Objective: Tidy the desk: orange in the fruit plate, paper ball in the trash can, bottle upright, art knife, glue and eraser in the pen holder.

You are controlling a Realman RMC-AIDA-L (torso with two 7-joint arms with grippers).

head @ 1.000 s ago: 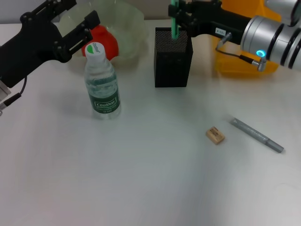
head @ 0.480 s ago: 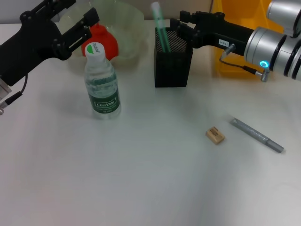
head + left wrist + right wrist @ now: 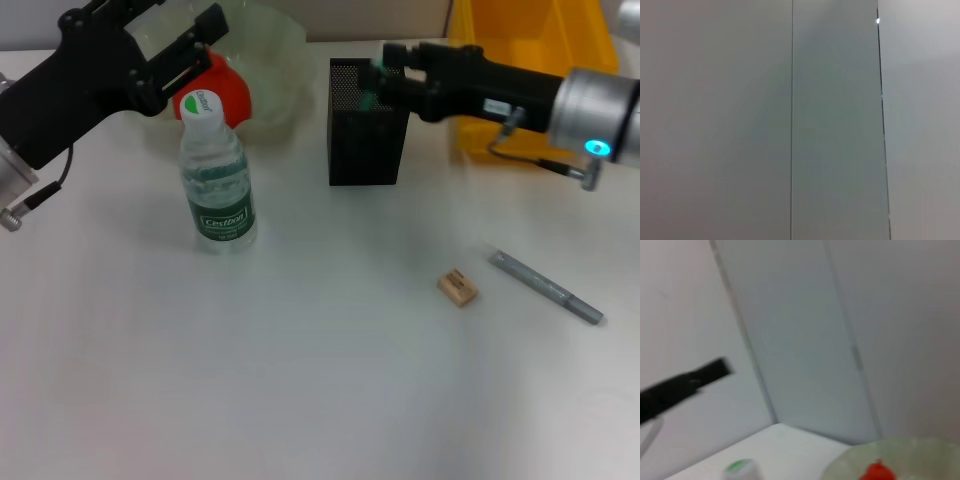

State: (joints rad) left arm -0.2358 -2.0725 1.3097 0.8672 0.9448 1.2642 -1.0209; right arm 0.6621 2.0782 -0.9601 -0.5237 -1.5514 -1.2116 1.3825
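My right gripper (image 3: pixel 385 78): over the far right rim of the pen holder (image 3: pixel 367 130); fingers sit about half open, and opening, around something green, though I cannot tell if they grip it.
Green item (image 3: pixel 368 97): inside the pen holder, only a bit visible at its rim.
My left gripper (image 3: pixel 185 45): well left of the pen holder, raised over the fruit plate (image 3: pixel 268 60); fingers spread wide, holding nothing.
Orange (image 3: pixel 220 92): in the fruit plate, left of the pen holder.
Bottle (image 3: pixel 217 178): upright, left of the pen holder and nearer to me.
Eraser (image 3: pixel 457 287): on the desk (image 3: pixel 300 370), right of the pen holder and nearer to me.
Grey art knife (image 3: pixel 546 287): flat, just right of the eraser.
Yellow bin (image 3: pixel 530 60): right of the pen holder, behind my right arm.
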